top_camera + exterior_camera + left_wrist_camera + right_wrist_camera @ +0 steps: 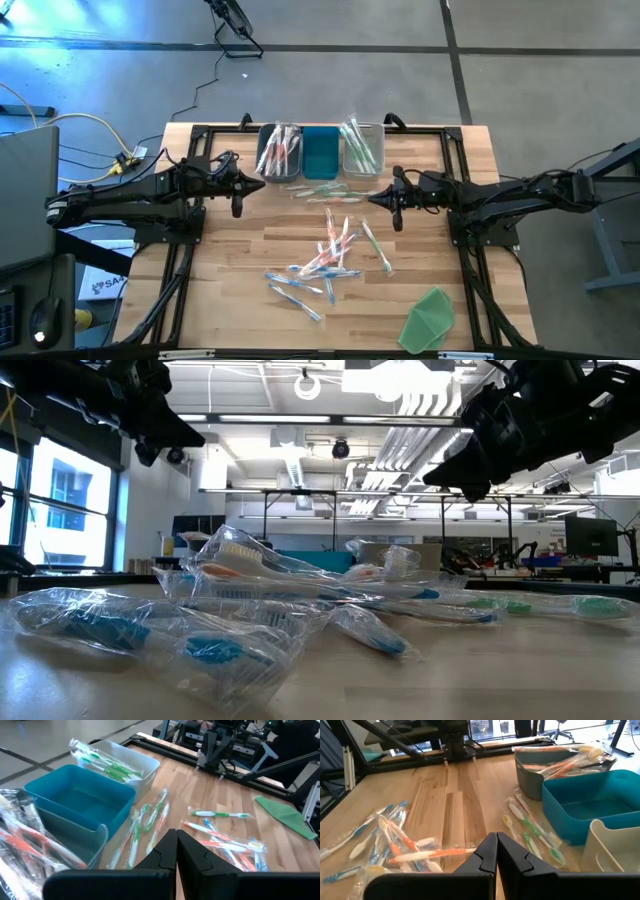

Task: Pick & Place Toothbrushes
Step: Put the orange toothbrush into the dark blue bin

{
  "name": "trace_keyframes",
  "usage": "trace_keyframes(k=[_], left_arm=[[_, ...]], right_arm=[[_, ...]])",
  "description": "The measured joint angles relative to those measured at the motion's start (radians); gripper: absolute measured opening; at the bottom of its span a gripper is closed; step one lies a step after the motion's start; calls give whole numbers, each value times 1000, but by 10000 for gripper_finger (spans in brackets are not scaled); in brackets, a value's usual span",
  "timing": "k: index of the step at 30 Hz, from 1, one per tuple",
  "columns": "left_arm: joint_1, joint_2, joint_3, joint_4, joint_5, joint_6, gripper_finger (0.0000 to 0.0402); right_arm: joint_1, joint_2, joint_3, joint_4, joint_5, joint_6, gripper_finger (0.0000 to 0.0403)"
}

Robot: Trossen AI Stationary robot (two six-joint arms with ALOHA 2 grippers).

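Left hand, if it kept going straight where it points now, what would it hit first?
Probably the loose green wrapped toothbrushes on the wooden table, just ahead of the shut left hand beside the teal plastic bin; depth is uncertain.

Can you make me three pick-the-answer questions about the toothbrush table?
1. Where is the teal bin?
A. between the two other bins
B. at the table's front edge
C. on the floor

2. What colour are the toothbrushes in the white bin?
A. orange
B. green
C. black

3. How are the left hand and right hand?
A. both shut and holding nothing
B. both wide open
C. each gripping a toothbrush

Answers: 1 A, it sits in the middle of the row. 2 B, green brushes stick out of it. 3 A, each wrist view shows fingers pressed together with nothing between.
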Motion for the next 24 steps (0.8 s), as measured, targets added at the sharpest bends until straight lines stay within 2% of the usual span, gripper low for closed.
trace_keyframes(k=[5, 12, 17, 24], left_arm=[[-64, 22, 0, 1, -40, -10, 0], [-243, 131, 0, 4, -215, -115, 0], [-358, 226, 0, 114, -329, -139, 0], [-468, 328, 0, 258, -406, -151, 0]], right_arm=[[-1, 0, 0, -24, 0, -31, 2], [-1, 0, 0, -25, 46, -42, 2], [-1, 0, 1, -61, 21, -67, 2], [-1, 0, 1, -81, -27, -72, 2]])
